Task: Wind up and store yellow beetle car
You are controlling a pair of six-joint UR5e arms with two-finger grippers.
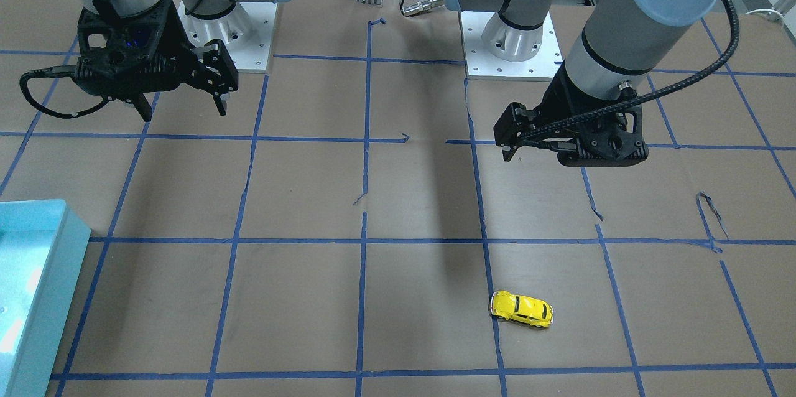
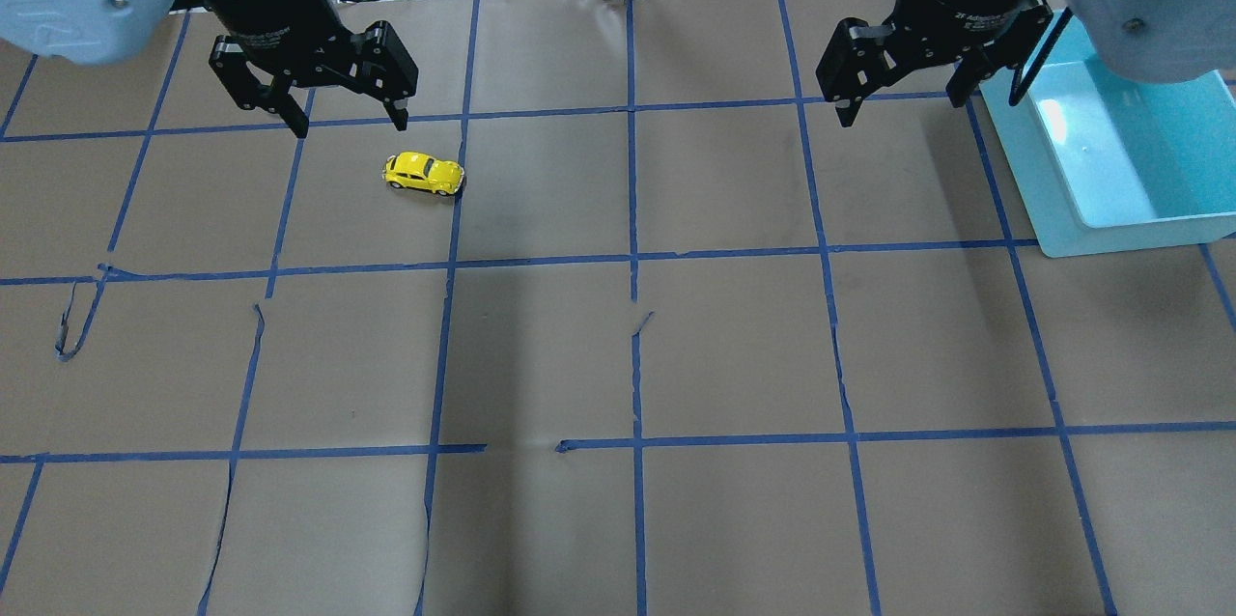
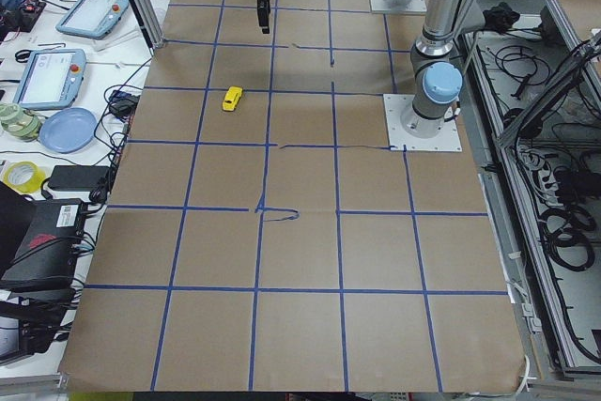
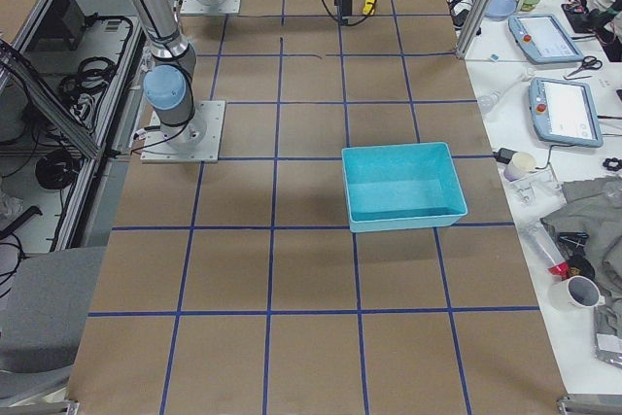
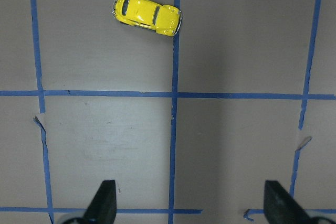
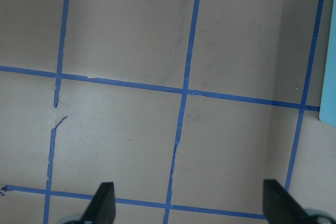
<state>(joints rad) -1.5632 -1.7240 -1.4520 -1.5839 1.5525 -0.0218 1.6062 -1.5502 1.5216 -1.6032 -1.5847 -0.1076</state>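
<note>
The yellow beetle car (image 2: pixel 423 174) stands on its wheels on the brown table, on the robot's left half, beside a blue tape line. It also shows in the front view (image 1: pixel 521 309) and at the top of the left wrist view (image 5: pixel 147 14). My left gripper (image 2: pixel 350 122) hangs above the table near the car, open and empty, with its fingertips (image 5: pixel 103 200) well apart and away from the car. My right gripper (image 2: pixel 903 104) is open and empty above the table's right half, next to the teal bin.
A teal bin (image 2: pixel 1120 235) stands empty at the table's right side and also shows in the front view (image 1: pixel 59 241). Blue tape lines, torn in places, grid the brown table. Tablets, cables and tape rolls lie on side benches beyond the table.
</note>
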